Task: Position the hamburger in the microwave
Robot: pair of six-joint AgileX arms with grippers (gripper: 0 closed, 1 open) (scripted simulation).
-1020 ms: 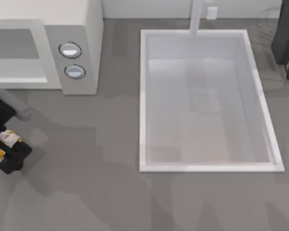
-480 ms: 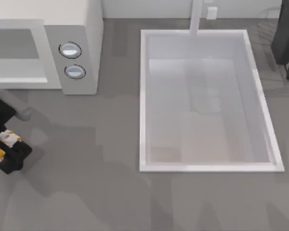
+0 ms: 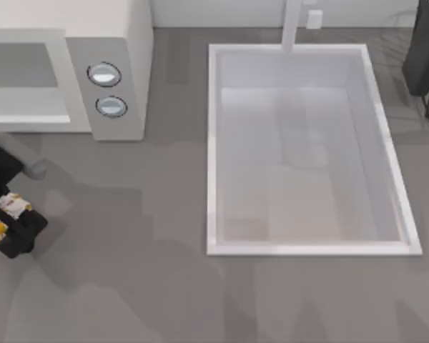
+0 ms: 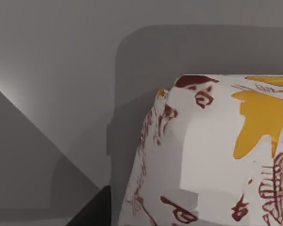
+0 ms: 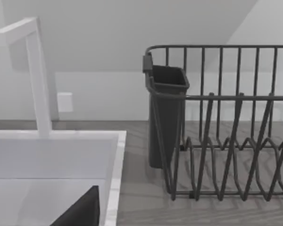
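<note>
At about eight o'clock on the table, hard against the left edge, the left gripper (image 3: pixel 7 214) is clenching the hamburger (image 3: pixel 8 207) between its dark fingers, the white wrapper with yellow-orange patches and dark red marks looming close in the left wrist view (image 4: pixel 217 155). Up at ten o'clock the microwave (image 3: pixel 121 43) is standing with its grey cavity open and its two dials facing up, well apart from the hamburger. Farther off at two o'clock, the sink (image 3: pixel 214 143), its faucet (image 5: pixel 35 70) and a dark dish rack (image 5: pixel 226 122) are sitting by the parked right arm; I cannot tell whether its pincer is released or clenched.

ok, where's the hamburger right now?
Top view, far left edge: the white-wrapped, yellow-patched hamburger sits in the left end effector, on the grey counter in front of the white microwave.
</note>
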